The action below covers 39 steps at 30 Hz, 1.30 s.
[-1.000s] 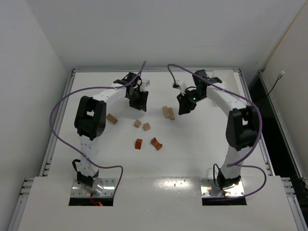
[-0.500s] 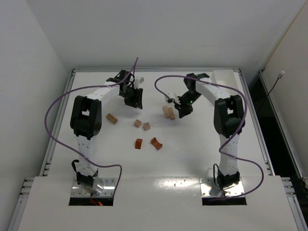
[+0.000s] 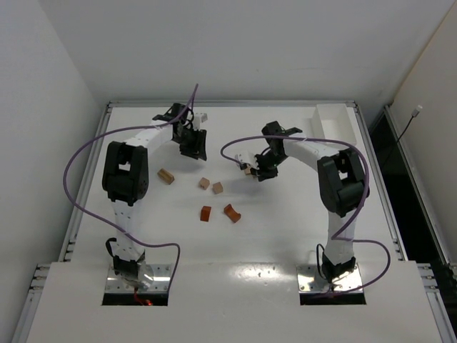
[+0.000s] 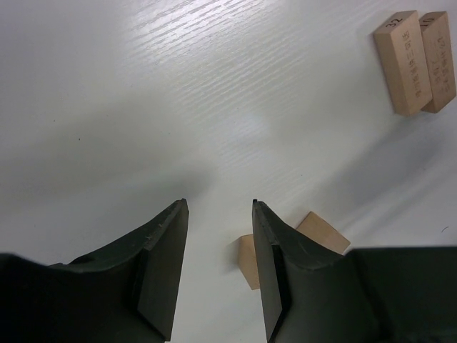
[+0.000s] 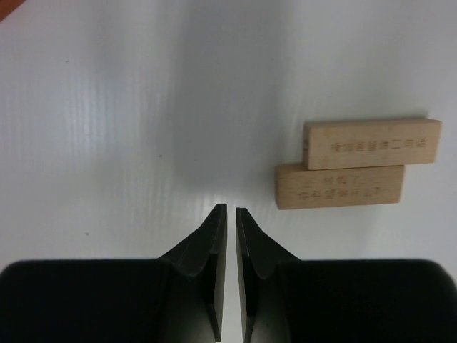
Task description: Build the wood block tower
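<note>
Blocks (image 3: 166, 176) lay scattered on the desk (image 3: 300, 236) in the top view, none stacked, so the build looked barely begun: a pair of bars (image 3: 248, 168) just beside the right gripper (image 3: 257, 171), two cubes (image 3: 204, 183) nearer the middle, the left gripper (image 3: 193, 148) hovering farther back. Left wrist view showed the left gripper (image 4: 218, 207) part open and empty, one finger hiding part of the cubes (image 4: 321, 232). Right wrist view showed the right gripper (image 5: 228, 209) nearly closed on nothing, the bars (image 5: 339, 184) off to its side; next it would likely need to open and centre over one bar.
</note>
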Each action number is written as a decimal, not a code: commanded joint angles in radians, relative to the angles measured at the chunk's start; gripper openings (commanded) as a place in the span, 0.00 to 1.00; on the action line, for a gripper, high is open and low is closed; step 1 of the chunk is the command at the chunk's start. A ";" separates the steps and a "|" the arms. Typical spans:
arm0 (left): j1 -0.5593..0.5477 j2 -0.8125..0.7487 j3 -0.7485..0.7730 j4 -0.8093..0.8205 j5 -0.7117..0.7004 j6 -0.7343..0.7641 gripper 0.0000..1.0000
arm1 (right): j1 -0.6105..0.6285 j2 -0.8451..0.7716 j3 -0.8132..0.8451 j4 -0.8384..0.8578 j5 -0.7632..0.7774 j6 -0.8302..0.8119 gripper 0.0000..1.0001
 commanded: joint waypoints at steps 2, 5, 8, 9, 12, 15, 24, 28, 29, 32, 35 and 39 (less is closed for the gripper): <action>0.014 0.024 0.050 0.002 0.030 0.001 0.37 | 0.008 -0.015 0.029 0.109 0.009 0.054 0.07; 0.014 0.024 0.059 0.002 0.030 0.001 0.37 | 0.008 0.031 0.083 0.075 0.009 0.054 0.07; 0.023 0.024 0.059 0.002 0.030 0.001 0.37 | 0.008 0.043 0.103 0.057 0.009 0.054 0.07; 0.023 0.024 0.059 0.002 0.030 0.001 0.37 | 0.008 0.043 0.103 0.057 0.009 0.054 0.07; 0.032 0.024 0.050 0.002 0.040 0.001 0.37 | 0.008 0.056 0.114 0.034 0.009 0.043 0.07; 0.032 0.024 0.050 0.002 0.040 0.001 0.37 | 0.008 0.066 0.123 -0.011 0.009 0.019 0.07; 0.032 0.043 0.059 0.002 0.049 -0.008 0.37 | 0.027 0.094 0.123 -0.075 0.009 -0.013 0.07; 0.032 0.043 0.059 0.002 0.049 -0.008 0.37 | 0.036 0.103 0.123 -0.075 0.032 -0.013 0.08; 0.032 0.043 0.059 0.002 0.049 -0.008 0.37 | 0.036 0.114 0.134 -0.075 0.032 -0.013 0.10; 0.032 0.043 0.059 0.002 0.049 -0.008 0.37 | 0.036 0.125 0.154 -0.075 0.043 0.008 0.11; 0.032 0.043 0.059 0.002 0.049 -0.008 0.37 | 0.036 0.135 0.164 -0.075 0.053 0.019 0.13; 0.032 0.043 0.059 0.002 0.049 -0.008 0.37 | 0.036 0.145 0.174 -0.066 0.072 0.040 0.16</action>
